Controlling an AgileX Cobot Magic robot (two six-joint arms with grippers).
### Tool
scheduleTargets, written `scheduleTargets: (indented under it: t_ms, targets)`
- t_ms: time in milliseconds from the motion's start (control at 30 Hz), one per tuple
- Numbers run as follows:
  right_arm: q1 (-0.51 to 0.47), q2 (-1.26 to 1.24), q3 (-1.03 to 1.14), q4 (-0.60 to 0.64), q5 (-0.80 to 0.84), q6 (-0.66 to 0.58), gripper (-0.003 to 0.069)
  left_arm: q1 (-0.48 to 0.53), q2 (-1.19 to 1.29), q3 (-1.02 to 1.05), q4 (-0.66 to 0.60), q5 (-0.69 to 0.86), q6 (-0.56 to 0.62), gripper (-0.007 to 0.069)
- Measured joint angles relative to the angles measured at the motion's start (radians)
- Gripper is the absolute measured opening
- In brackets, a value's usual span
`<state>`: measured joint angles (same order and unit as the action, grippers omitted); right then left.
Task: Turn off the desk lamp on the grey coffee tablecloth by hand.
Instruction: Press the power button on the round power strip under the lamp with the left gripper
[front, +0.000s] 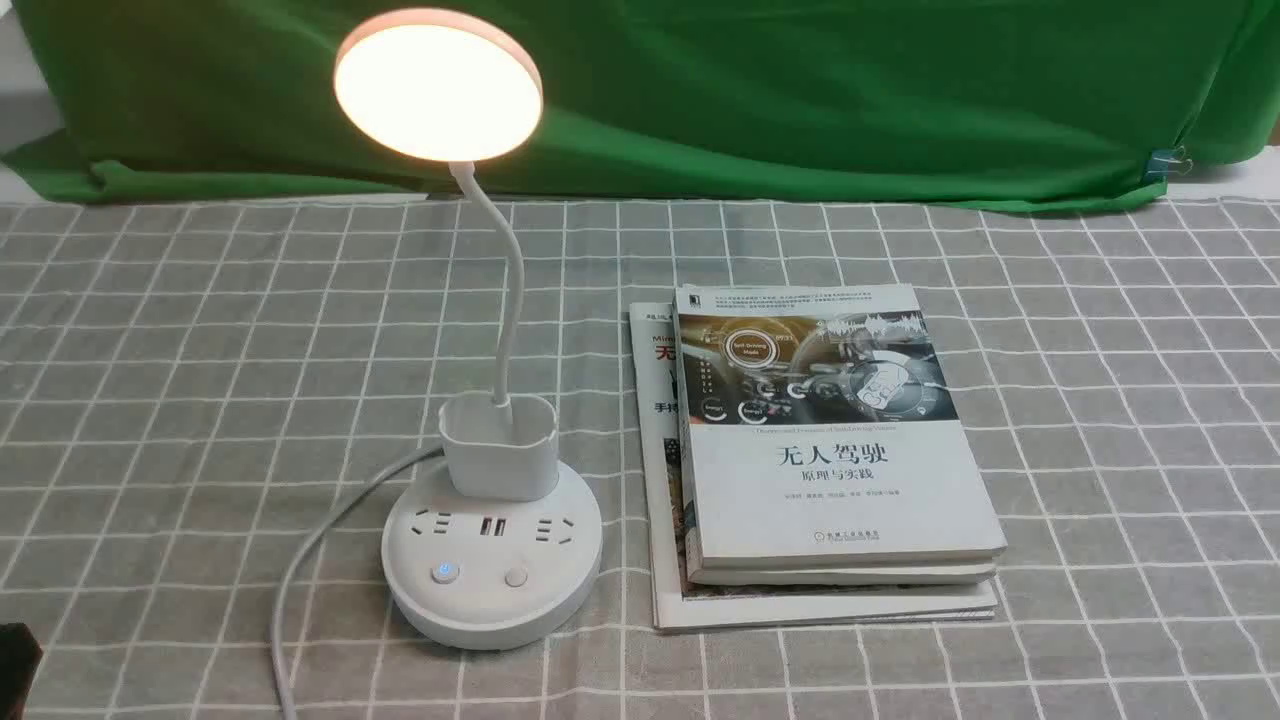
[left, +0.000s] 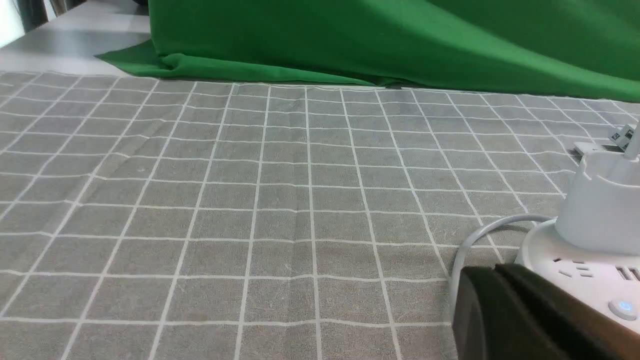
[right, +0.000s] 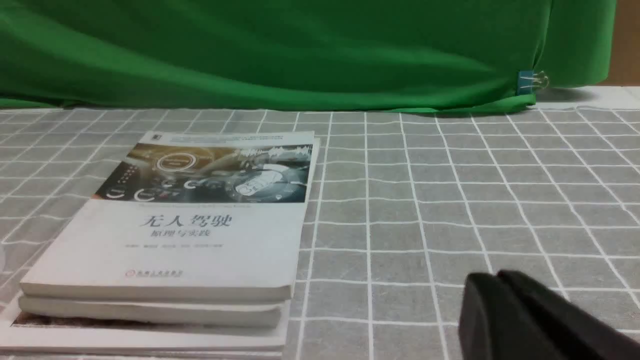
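Black left tool sits nearest, its two fingers pressed together with nothing between them, and most of it is cut off. Over by the counter's near right corner, the right tool looks the same, closed and empty above bare cloth.

Just beyond the left tool, close to the counter's near edge and left of its middle, the white desk lamp stands on the grey coffee tablecloth. A lit blue button and a plain button sit on the front of its round base. A white cord trails to the near edge. Three stacked books lie just beside the base, toward the counter's middle.

The lamp's head glows above a thin neck. That neck probably bends easily, so leave it alone. The broad plastic base seems steady but light. A straight downward press on a button should suit it, while a sideways push could slide it on the cloth.

Which button controls the light cannot be told, since any markings are too small. A green cloth covers the far edge.
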<state>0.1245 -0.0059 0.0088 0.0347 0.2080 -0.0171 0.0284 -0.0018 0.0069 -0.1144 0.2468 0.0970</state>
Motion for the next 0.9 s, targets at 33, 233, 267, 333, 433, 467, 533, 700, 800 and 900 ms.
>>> scheduleTargets:
  t_ms: [33, 233, 267, 333, 433, 467, 533, 700, 800, 900]
  targets:
    - [0.0, 0.0, 0.0, 0.0, 0.0, 0.0, 0.0036, 0.0, 0.0, 0.0, 0.0, 0.0, 0.0, 0.0001]
    - [0.0, 0.0, 0.0, 0.0, 0.0, 0.0, 0.0036, 0.0, 0.0, 0.0, 0.001, -0.01, -0.001, 0.0001]
    - [0.0, 0.0, 0.0, 0.0, 0.0, 0.0, 0.0036, 0.0, 0.0, 0.0, -0.019, -0.019, -0.008, 0.0001]
    - [0.0, 0.0, 0.0, 0.0, 0.0, 0.0, 0.0036, 0.0, 0.0, 0.0, -0.104, -0.052, -0.015, 0.0001]
    - [0.0, 0.0, 0.0, 0.0, 0.0, 0.0, 0.0036, 0.0, 0.0, 0.0, -0.256, -0.109, -0.016, 0.0001]
    - [0.0, 0.0, 0.0, 0.0, 0.0, 0.0, 0.0036, 0.0, 0.0, 0.0, -0.318, -0.142, -0.017, 0.0001]
    - [0.0, 0.0, 0.0, 0.0, 0.0, 0.0, 0.0036, 0.0, 0.0, 0.0, -0.374, -0.178, -0.02, 0.0001]
    - [0.0, 0.0, 0.0, 0.0, 0.0, 0.0, 0.0036, 0.0, 0.0, 0.0, -0.468, -0.269, -0.042, 0.0001]
    - [0.0, 0.0, 0.0, 0.0, 0.0, -0.002, 0.0036, 0.0, 0.0, 0.0, -0.453, -0.334, -0.049, 0.0001]
    - [0.0, 0.0, 0.0, 0.0, 0.0, -0.002, 0.0036, 0.0, 0.0, 0.0, -0.456, -0.345, -0.053, 0.0002]
